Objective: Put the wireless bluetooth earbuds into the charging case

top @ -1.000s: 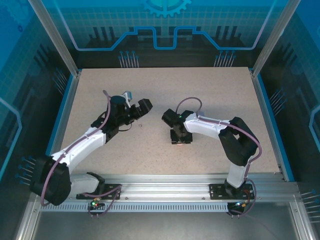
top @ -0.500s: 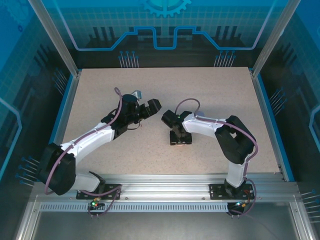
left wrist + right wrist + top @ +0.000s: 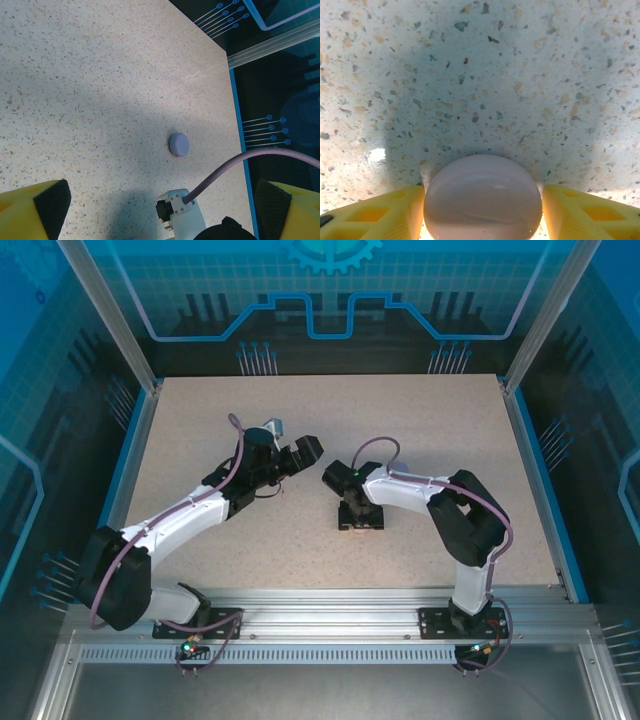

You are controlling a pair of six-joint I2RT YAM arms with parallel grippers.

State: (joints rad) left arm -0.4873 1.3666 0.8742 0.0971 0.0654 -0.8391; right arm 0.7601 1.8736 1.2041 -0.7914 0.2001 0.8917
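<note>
Inside right gripper (image 3: 482,192) | pale round case (image 3: 482,207) | hold unclear | left gripper (image 3: 161,202) spread wide

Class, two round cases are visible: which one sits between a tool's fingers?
The pale case in the right wrist view, between the yellow fingers of the right tool; the purplish case lies alone on the table.
</note>
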